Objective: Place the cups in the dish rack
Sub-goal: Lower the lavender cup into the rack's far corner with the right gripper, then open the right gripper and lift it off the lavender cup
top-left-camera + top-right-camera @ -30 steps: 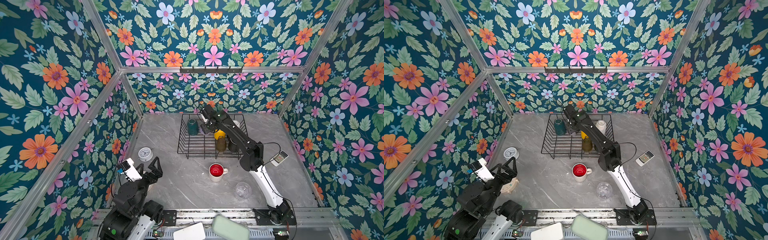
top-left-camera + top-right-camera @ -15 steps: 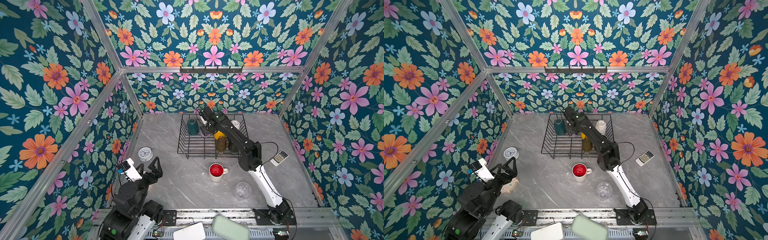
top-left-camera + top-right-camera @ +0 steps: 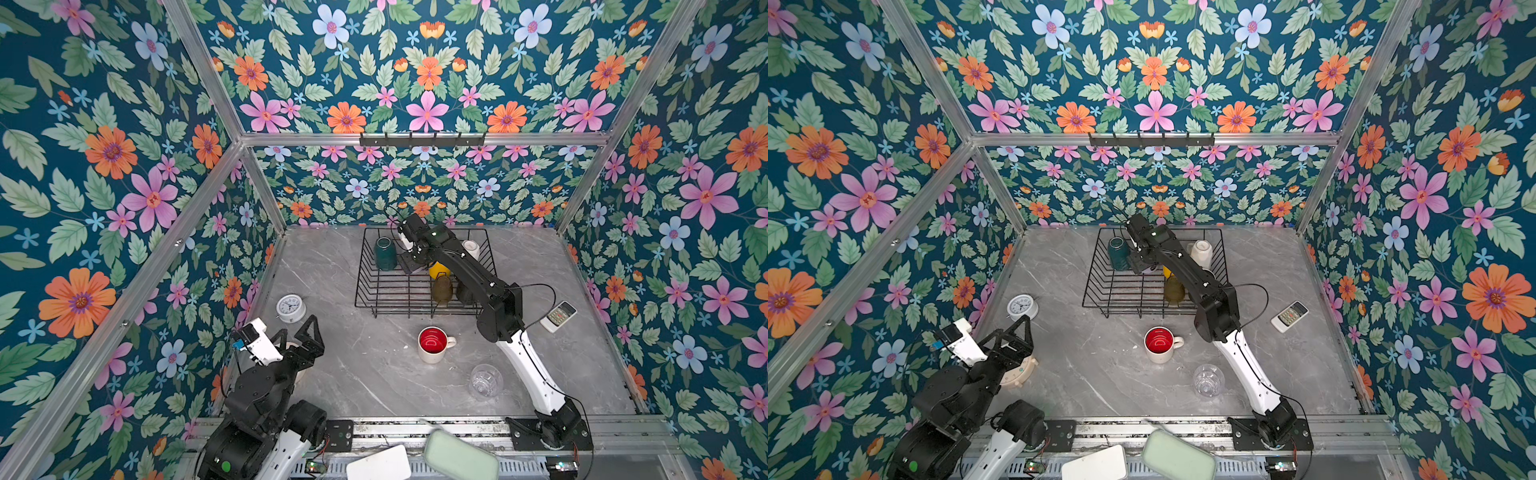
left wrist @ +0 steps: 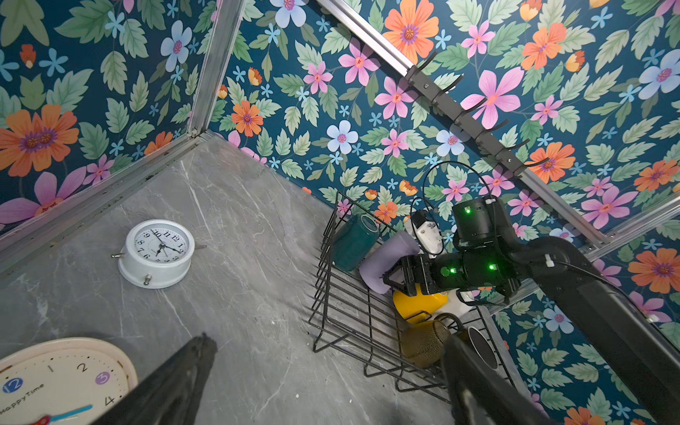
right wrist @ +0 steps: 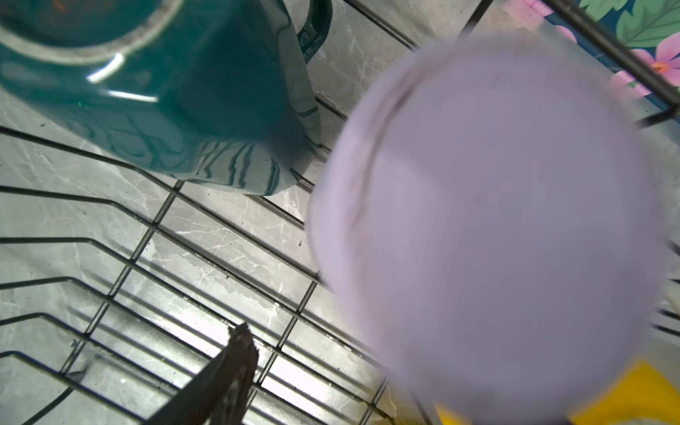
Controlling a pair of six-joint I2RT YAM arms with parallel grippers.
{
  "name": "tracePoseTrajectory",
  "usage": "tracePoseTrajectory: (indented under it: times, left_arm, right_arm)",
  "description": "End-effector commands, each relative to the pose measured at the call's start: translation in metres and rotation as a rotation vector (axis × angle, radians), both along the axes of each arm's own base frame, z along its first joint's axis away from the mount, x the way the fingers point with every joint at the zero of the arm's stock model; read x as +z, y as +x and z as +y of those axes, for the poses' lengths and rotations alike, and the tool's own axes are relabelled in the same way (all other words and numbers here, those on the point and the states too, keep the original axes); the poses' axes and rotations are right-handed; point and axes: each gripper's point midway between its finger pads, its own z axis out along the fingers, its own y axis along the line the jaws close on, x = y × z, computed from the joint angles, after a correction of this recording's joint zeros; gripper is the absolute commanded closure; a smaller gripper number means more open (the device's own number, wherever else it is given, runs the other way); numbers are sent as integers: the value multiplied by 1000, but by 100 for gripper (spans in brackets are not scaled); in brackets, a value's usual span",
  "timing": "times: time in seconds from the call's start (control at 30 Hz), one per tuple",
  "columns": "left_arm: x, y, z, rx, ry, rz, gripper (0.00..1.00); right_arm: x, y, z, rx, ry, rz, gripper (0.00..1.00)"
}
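The black wire dish rack (image 3: pixel 365 291) (image 3: pixel 1096 291) stands at the back. In it are a teal mug (image 3: pixel 383 253) (image 5: pixel 165 92), a yellow mug (image 3: pixel 439 270), an olive glass (image 3: pixel 441 289), a white mug (image 3: pixel 471 249) and a black mug (image 4: pixel 482 342). My right gripper (image 3: pixel 409 266) (image 4: pixel 395 276) reaches into the rack, open, at the foot of the tilted lilac tumbler (image 4: pixel 386 261) (image 5: pixel 496 220). Its visible finger (image 5: pixel 228 368) stands apart from the blurred tumbler. A red-inside white mug (image 3: pixel 433 344) and a clear glass (image 3: pixel 485 380) sit on the table. My left gripper (image 3: pixel 299 336) (image 4: pixel 331 368) hangs open and empty at front left.
A small white alarm clock (image 3: pixel 291 308) (image 4: pixel 158 254) stands left of the rack. A cream clock (image 3: pixel 1017 372) (image 4: pixel 62 379) lies under my left gripper. A remote (image 3: pixel 557 316) lies by the right wall. A hook rail (image 3: pixel 422 139) runs along the back wall.
My right gripper's jaws have spread wider inside the rack, and the arm has sunk slightly. The left arm has not moved.
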Motion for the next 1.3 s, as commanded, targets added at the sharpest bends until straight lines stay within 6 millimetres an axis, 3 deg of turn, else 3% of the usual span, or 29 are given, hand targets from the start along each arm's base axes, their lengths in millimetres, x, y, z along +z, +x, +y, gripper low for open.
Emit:
tracePoseTrajectory:
  times: [0.0, 0.37, 0.53, 0.7, 1.0, 1.27]
  left_arm:
    - [1, -1, 3, 12, 3, -4, 0]
    - [3, -4, 6, 24, -10, -3, 0]
    - [5, -5, 4, 13, -22, -7, 0]
    - [6, -2, -3, -19, -30, 0, 0]
    - [-9, 22, -40, -147, 2, 98, 1]
    - [-34, 42, -89, -343, 42, 267, 9]
  right_arm:
    - [11, -2, 4, 16, 27, -9, 14]
    - [83, -16, 5, 7, 170, -74, 12]
    - [119, -41, -6, -17, 271, -100, 12]
    - [142, -81, -34, -56, 360, -138, 11]
    - [143, -163, -102, -165, 416, -137, 11]
    - [136, -214, -160, -286, 437, -180, 10]
